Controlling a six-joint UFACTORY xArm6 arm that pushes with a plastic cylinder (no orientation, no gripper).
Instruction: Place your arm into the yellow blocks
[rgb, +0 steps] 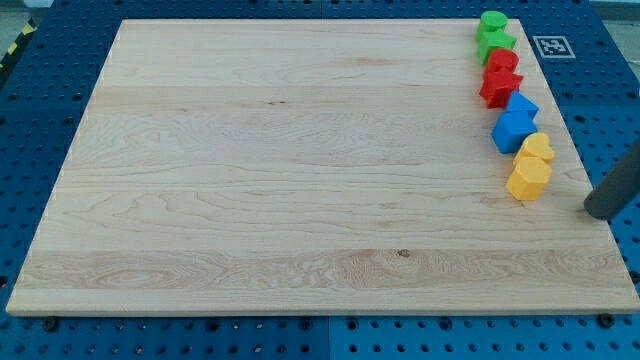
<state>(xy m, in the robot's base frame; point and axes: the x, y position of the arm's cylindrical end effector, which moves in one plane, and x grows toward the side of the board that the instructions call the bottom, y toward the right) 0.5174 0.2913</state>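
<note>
Two yellow blocks sit near the view's right edge of the wooden board: a smaller heart-shaped yellow block (537, 147) and, just below and touching it, a larger yellow hexagonal block (528, 178). My tip (598, 209) is the lower end of the dark rod coming in from the view's right. It stands to the right of and slightly below the larger yellow block, apart from it by a clear gap.
A column of blocks runs up the right edge above the yellow ones: two blue blocks (514, 124), a red star (500, 87) with a red block (503, 60), and two green blocks (494, 34). The wooden board (300, 160) lies on a blue pegboard.
</note>
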